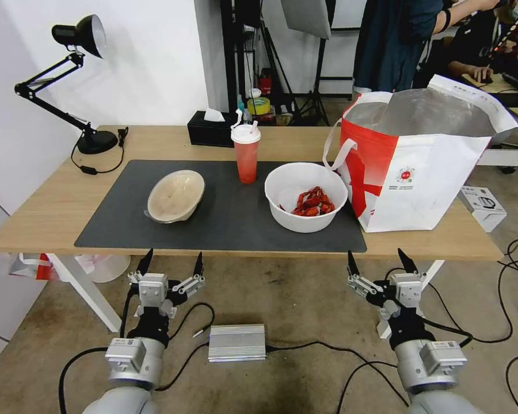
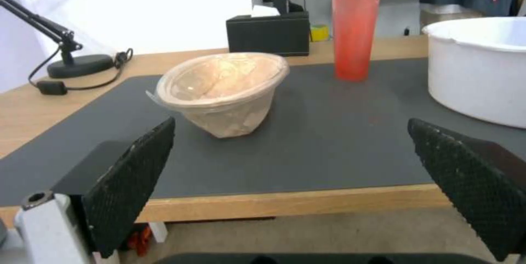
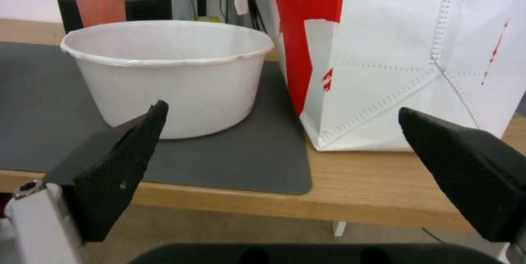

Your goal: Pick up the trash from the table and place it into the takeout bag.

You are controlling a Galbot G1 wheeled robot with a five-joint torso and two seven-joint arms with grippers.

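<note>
We hold both grippers, left (image 1: pixel 171 260) and right (image 1: pixel 383 258), fingers apart, before the table (image 1: pixel 52 213) edge; 3 trash items lie beyond them.

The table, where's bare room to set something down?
Free: the table's wood between the lamp and the mat; mat in front of the red cup, between the beige bowl and white bowl. Crowded: white bowl beside the takeout bag.
</note>
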